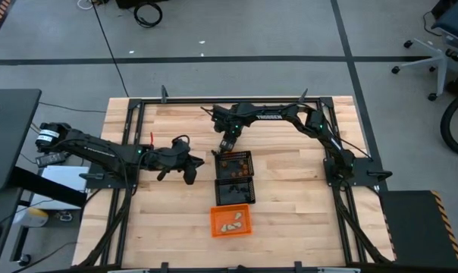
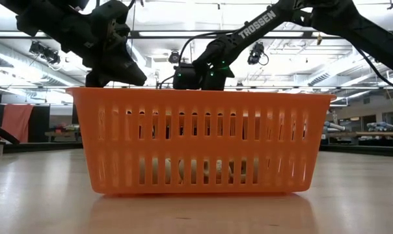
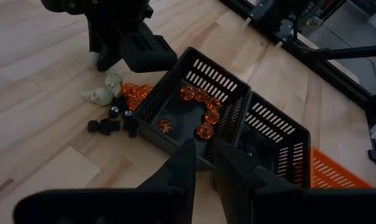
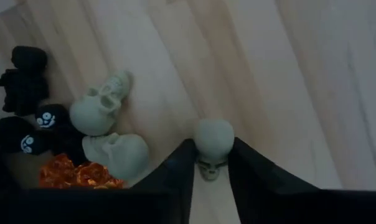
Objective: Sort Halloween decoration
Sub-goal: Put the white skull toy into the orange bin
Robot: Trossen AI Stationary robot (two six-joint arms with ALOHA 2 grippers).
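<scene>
The Halloween decoration lies as a small pile on the wood just beyond the far black mesh basket (image 1: 234, 162): cream skulls (image 4: 104, 109), black trinkets (image 3: 110, 123) and orange ones (image 3: 135, 92). More orange trinkets (image 3: 200, 106) lie inside that basket. My right gripper (image 4: 211, 150) points down at the pile's far edge, shut on one cream skull (image 3: 93, 60). My left gripper (image 3: 203, 158) hangs over the table left of the baskets, its fingers a narrow gap apart with nothing between them. My right gripper pinches one cream skull by its two sides (image 4: 213, 137) between its two fingers (image 4: 175, 165). The fingers come from above, pointing steeply down. The skull sits low by the table top, apart from the other skulls; whether it is lifted clear cannot be told.
A second black mesh basket (image 1: 234, 189) stands just near of the first. Nearest the front edge is the orange basket (image 1: 231, 220) with a few pale pieces; in the low view its wall (image 2: 200, 140) hides the pile. Bare wood lies left and right of the baskets.
</scene>
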